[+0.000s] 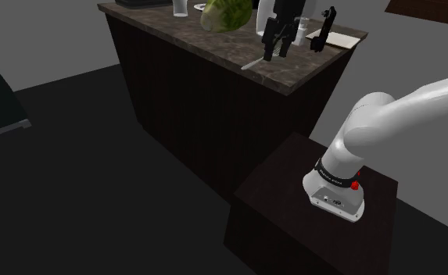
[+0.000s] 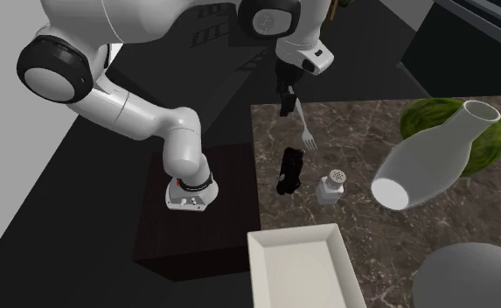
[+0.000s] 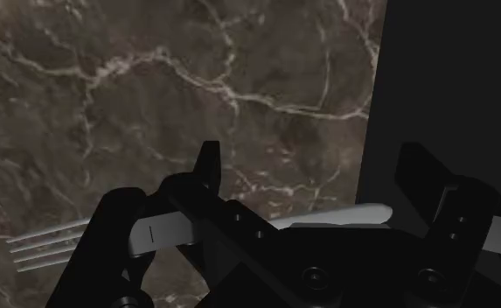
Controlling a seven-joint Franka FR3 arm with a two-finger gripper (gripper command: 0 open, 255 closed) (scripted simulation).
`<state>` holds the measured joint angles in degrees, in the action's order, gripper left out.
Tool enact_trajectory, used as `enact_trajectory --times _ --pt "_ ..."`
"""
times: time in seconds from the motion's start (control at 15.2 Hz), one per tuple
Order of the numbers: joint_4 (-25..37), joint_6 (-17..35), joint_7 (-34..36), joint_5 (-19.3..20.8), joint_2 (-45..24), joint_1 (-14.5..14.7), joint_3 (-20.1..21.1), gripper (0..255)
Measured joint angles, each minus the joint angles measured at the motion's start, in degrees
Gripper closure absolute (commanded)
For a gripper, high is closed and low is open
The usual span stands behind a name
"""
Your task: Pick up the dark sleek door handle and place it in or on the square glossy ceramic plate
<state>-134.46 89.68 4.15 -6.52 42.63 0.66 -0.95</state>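
- The hand (image 2: 285,107) hangs open and empty, its fingers apart, just over a fork (image 2: 306,133) on the marbled surface (image 2: 397,236).
- The dark door handle (image 2: 289,171) stands past the fork, between the hand and the white plate (image 2: 299,262), with its long axis upright.

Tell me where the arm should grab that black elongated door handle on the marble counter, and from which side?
Probably from straight above, the black gripper closing across the middle of the black elongated door handle: it stands on end, tall and narrow. Mind the small white shaker close beside it.
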Motion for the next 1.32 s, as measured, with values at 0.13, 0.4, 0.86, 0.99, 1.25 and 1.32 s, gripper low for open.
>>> enact_trajectory --times 0.13,0.4,0.86,0.99,1.25,1.32 --pt "0.26 -0.5 -0.41 0.5 0.29 -0.27 -0.44 0" --pt "2.82 -2.8 -3.6 4.11 0.63 -2.11 -3.61 0" --pt "8.41 -6.37 -10.31 10.89 0.52 -5.18 -9.71 0" --pt "10.39 -7.38 -12.4 12.75 0.31 -5.96 -11.52 0" --pt "14.95 -8.66 -16.47 16.04 -1.25 -7.09 -15.0 0" --pt "16.1 -9.05 -17.26 16.69 -1.57 -7.31 -15.63 0"
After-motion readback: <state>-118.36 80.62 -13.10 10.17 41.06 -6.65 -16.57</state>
